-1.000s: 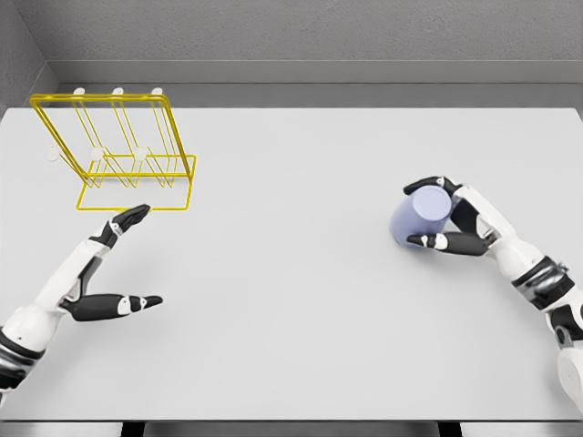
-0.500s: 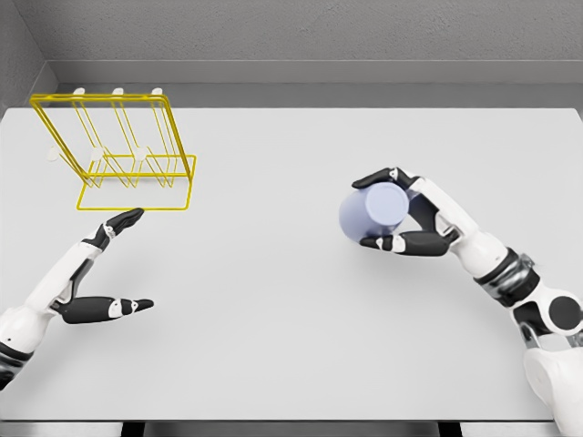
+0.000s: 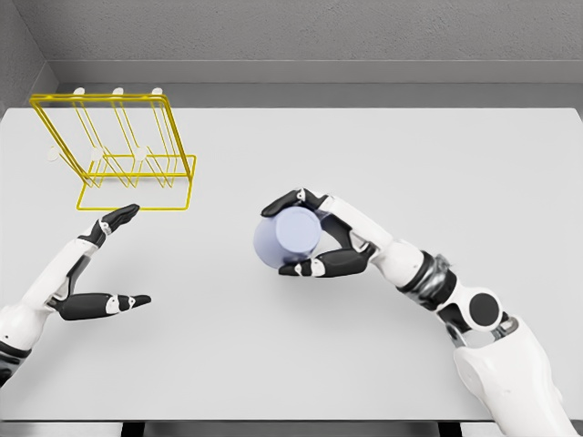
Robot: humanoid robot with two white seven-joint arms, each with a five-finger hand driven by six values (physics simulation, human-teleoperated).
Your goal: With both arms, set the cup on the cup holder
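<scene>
A pale lavender cup (image 3: 287,239) is held upside down, slightly tilted, in my right hand (image 3: 308,235), near the middle of the table, its base turned up toward the camera. The right hand's fingers are curled around the far side of the cup and the thumb presses on its near side. The yellow wire cup holder (image 3: 118,153) stands at the far left of the table, with white-tipped pegs along its top. My left hand (image 3: 114,259) is open at the lower left, just in front of the holder's base, thumb and fingers spread wide apart.
The white table (image 3: 364,146) stretches from the grey back wall to the near edge at the bottom. The right forearm (image 3: 428,282) crosses the lower right of the table diagonally.
My right hand has carried the cup leftward, from the right side of the table to near its middle. The left hand has barely shifted.
</scene>
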